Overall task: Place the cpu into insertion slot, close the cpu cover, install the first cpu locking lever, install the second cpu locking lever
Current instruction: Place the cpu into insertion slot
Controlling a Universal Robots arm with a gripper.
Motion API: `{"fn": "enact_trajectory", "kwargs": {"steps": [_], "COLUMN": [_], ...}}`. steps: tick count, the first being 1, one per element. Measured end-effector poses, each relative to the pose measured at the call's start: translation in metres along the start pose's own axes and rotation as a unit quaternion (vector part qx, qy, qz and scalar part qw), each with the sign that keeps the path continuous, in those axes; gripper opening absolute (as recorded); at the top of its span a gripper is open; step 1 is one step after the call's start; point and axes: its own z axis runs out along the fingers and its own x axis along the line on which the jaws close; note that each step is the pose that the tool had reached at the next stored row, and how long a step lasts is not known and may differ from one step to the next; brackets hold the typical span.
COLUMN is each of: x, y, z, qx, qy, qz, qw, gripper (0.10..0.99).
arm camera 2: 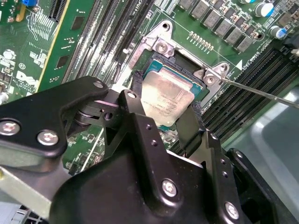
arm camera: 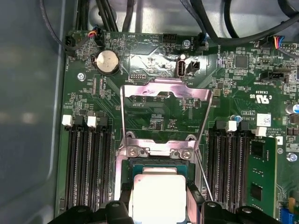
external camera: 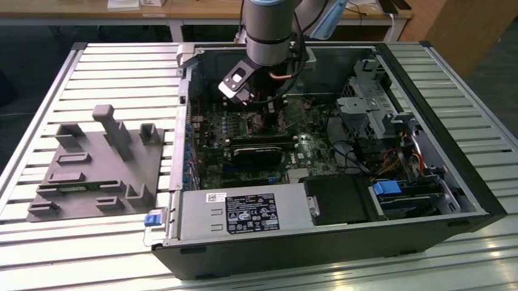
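Open computer case (external camera: 340,248) lies on its side on a slatted metal tabletop (external camera: 121,60), motherboard (external camera: 242,130) facing up. Arm (external camera: 267,30) reaches down into the case over the board, toward the exterior view's left half of it. Grey moulded fixture (external camera: 97,163) sits on the tabletop outside the case, on the exterior view's left, well apart from the arm.

In the second wrist view the gripper (arm camera 2: 164,106) is down at the insertion slot (arm camera 2: 180,70). Its two black fingers (arm camera 2: 135,95) flank the cpu (arm camera 2: 163,93), one on each of two opposite edges, touching them: pinching the cpu. The cpu sits pale-metal side up, inside the slot's black and silver rim, roughly square to it. Cannot tell if it is fully seated or held just above the contacts; the contact field is hidden under it.

In the first wrist view the cpu (arm camera: 159,196) shows again between the fingers (arm camera: 194,193), just beside the slot's screwed silver bracket (arm camera: 159,150).

The cpu cover (arm camera: 163,87) is open: the silvery frame is swung back from the bracket, away from the slot, with green board visible through its cut-out. Not over the cpu.

A thin metal lever rod (arm camera 2: 261,91) runs slanted off from a slot corner, also seen in the first wrist view (arm camera: 203,175) beside the cpu; it is not latched down over the cover.

Memory slots (arm camera: 86,163) run on both sides of the slot. Coin battery (arm camera: 107,61) sits further up the board, well apart from the cover.
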Motion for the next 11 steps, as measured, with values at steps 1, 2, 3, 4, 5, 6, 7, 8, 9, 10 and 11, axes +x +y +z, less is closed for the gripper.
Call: {"fn": "enact_trajectory", "kwargs": {"steps": [1,2,3,4,5,6,7,8,9,10,11], "x": [0.0,0.0,0.0,0.0,0.0001,0.0003,0.0006,0.0009,0.0012,0.0015,0.0019], "y": [0.0,0.0,0.0,-0.0001,-0.0001,-0.0001,-0.0001,-0.0001,-0.0001,-0.0001,-0.0001], "z": [0.0003,0.0007,0.0012,0.0017,0.002,0.0023,0.0027,0.003,0.0033,0.0037,0.004], "qx": [0.0,0.0,0.0,0.0,0.0,0.0,0.0,0.0,0.0,0.0,-0.0001], "qy": [-0.0001,-0.0001,-0.0001,-0.0001,-0.0001,-0.0003,-0.0003,-0.0004,-0.0004,-0.0005,-0.0006], "qz": [0.0,0.0,0.001,0.001,0.002,0.003,0.005,0.006,0.007,0.009,0.01], "qw": [1.0,1.0,1.0,1.0,1.0,1.0,1.0,1.0,1.0,1.0,0.9999], "gripper": [0.537,0.537,0.537,0.537,0.537,0.537,0.537,0.537,0.537,0.537,0.537]}}
